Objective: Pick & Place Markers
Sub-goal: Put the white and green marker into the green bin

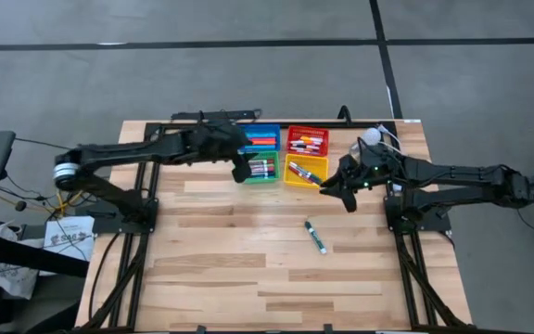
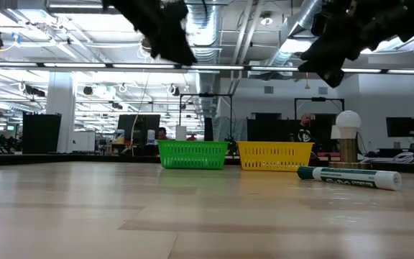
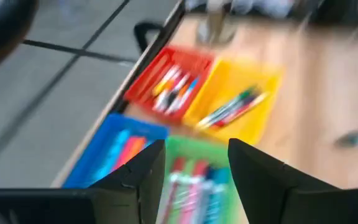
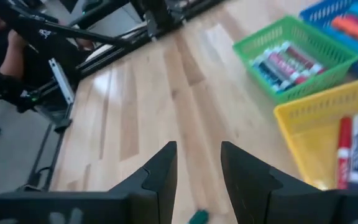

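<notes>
My left gripper (image 1: 241, 170) hangs over the green bin (image 1: 260, 170), fingers apart and empty. Most markers (image 1: 306, 142) already lie in the four bins. One green marker (image 1: 315, 237) remains on the table (image 1: 221, 269), near my right gripper (image 1: 338, 193), fingers parted, empty.

**What I count on my table**

I see four bins: blue (image 1: 263, 138), red (image 1: 308, 140), green (image 1: 261, 169), yellow (image 1: 305, 173). One green-capped marker (image 1: 315, 237) lies loose; those inside the bins I can't count. My arms: two.
</notes>
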Tool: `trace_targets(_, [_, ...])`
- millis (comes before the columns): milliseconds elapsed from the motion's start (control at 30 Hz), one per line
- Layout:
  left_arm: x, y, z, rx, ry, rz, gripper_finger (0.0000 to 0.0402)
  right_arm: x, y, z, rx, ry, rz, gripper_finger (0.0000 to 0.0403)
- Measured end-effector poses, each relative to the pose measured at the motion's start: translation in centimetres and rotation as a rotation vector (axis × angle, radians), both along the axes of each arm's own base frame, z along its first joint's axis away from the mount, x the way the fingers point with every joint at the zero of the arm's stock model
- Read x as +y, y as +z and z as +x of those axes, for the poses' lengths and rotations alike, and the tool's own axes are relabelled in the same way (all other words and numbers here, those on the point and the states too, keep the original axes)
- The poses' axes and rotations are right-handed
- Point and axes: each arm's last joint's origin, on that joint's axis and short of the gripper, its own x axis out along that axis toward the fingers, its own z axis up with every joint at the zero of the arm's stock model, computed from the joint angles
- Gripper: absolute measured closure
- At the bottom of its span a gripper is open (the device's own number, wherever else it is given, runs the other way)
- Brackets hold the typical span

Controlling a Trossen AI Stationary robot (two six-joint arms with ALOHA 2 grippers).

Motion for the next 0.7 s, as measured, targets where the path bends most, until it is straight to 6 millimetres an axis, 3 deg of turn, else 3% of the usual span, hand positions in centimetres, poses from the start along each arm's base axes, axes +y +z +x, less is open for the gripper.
trace_targets(133, [-1.7,2.7,-1.6,-0.183,0.024,-0.209,0.0231,0.8,-0.1,0.0,0.024,0.011,0.068,0.0289])
trace_targets(267, [-4.1,3.3,-2.2,-0.29,-0.013,-0.366,0.0234,2.1,-0.1,0.2,0.027,0.077,0.088,0.0289])
trace_targets(500, [-9.9,1.0,-1.7,-0.368,-0.143,-0.494,0.0234,5.7,0.1,0.2,0.03,0.224,0.169,0.0289])
trace_targets(700, [-13.4,-1.7,-2.6,-0.314,-0.128,-0.482,0.0234,8.7,0.2,-0.4,0.039,0.286,0.17,0.0289])
